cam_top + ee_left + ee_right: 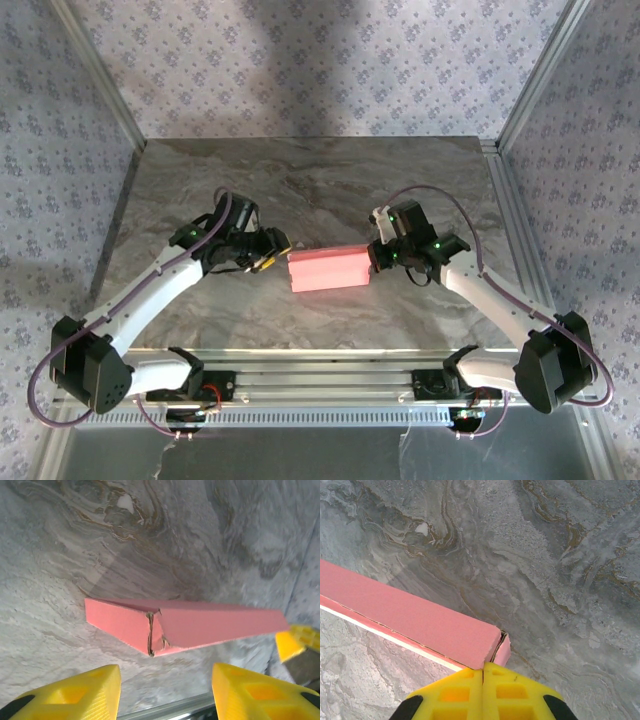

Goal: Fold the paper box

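The paper box (330,270) is a slim pink-red rectangular box held up above the middle of the marble table. Its left end (155,635) shows rough folded flaps closed over it. My left gripper (272,255) sits just off that end, open, with both yellow fingers (75,695) apart and nothing between them; the box (210,625) lies a little beyond their tips. My right gripper (376,258) is shut, its joined fingertips (483,672) holding the right end of the box (410,620), where an end flap (503,650) stands slightly ajar.
The grey marble table (320,180) is bounded by patterned walls on three sides. An aluminium rail (320,385) runs along the near edge, also seen as the metal strip (165,711) just beneath my left fingers. A pale seam edge (385,636) runs along the box's near side.
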You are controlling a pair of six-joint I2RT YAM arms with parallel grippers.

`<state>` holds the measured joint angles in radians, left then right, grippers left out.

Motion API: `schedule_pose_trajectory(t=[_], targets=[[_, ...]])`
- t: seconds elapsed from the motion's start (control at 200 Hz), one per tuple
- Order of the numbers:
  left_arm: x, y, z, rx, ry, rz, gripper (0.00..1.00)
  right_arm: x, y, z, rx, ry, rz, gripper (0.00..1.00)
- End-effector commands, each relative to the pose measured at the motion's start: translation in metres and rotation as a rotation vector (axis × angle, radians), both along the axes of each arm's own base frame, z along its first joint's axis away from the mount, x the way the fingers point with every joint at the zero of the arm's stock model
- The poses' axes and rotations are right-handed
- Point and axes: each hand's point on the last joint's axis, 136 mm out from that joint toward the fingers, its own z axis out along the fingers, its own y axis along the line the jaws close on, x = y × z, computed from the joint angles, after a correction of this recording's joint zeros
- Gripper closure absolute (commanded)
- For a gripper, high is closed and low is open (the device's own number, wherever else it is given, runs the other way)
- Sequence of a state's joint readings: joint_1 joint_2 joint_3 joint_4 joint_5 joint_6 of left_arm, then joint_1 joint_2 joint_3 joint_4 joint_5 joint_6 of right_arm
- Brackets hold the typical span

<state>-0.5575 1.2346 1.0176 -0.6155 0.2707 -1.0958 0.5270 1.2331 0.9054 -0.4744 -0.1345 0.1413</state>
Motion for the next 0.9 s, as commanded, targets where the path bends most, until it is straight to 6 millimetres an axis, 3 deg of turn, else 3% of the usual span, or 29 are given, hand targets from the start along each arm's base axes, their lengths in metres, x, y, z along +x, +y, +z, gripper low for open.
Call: schedule_pose_trajectory(t=[0.0,0.18,0.325,0.67,0.79,0.894], targets=[[0.009,0.002,0.011,-0.129,0.085,0.291,0.47,-0.022,-0.009,-0.026,-0.072,0.098,0.022,1.00],[0.016,-0.012,0.004,-0.270,0.159,0.443,0.44,-0.023,-0.008,-0.025,-0.069,0.096,0.024,1.00],[0.007,-0.025,-0.009,-0.292,0.234,0.462,0.44,-0.023,-0.008,-0.024,-0.069,0.098,0.024,1.00],[-0.011,-0.021,-0.037,-0.319,0.324,0.594,0.47,-0.024,-0.008,-0.024,-0.068,0.098,0.025,1.00],[-0.011,-0.020,-0.045,-0.313,0.318,0.613,0.54,-0.025,-0.007,-0.024,-0.067,0.100,0.023,1.00],[-0.010,-0.016,-0.050,-0.299,0.309,0.636,0.70,-0.025,-0.007,-0.025,-0.068,0.102,0.025,1.00]])
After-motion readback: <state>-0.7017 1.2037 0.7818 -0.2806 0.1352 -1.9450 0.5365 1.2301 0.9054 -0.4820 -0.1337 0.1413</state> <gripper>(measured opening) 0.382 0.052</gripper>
